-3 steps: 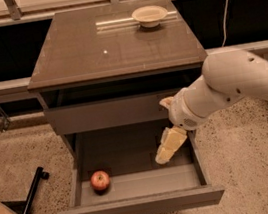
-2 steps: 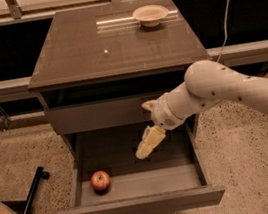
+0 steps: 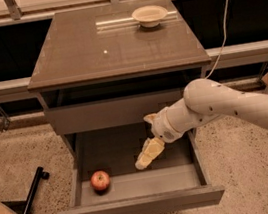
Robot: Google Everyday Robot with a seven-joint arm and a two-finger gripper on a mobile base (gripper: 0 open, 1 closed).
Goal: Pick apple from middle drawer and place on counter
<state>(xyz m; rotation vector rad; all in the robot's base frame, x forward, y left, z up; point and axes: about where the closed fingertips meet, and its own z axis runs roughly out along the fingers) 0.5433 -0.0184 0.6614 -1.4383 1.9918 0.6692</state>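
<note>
One drawer stands open: the middle drawer (image 3: 139, 207) is pulled out toward us, its plain front nearest. The apple (image 3: 100, 180) lies on the drawer floor in the front left corner, just behind that front; it is red with a yellowish patch. The hand (image 3: 142, 164) hangs over the drawer's middle, right of the apple and apart from it, tip pointing down and left. It is fully open; the apple is not in its hold. The white arm (image 3: 235, 108) reaches in from the right, over the drawer's right side. Above the opening we note a second plain front (image 3: 109, 113), closed. Farther back is the bench (image 3: 88, 40), glossy grey-brown, with a tiny white speck (image 3: 105, 52) near its middle. A cream bowl (image 3: 149, 15) sits at the far right on a pale strip (image 3: 111, 24).
</note>
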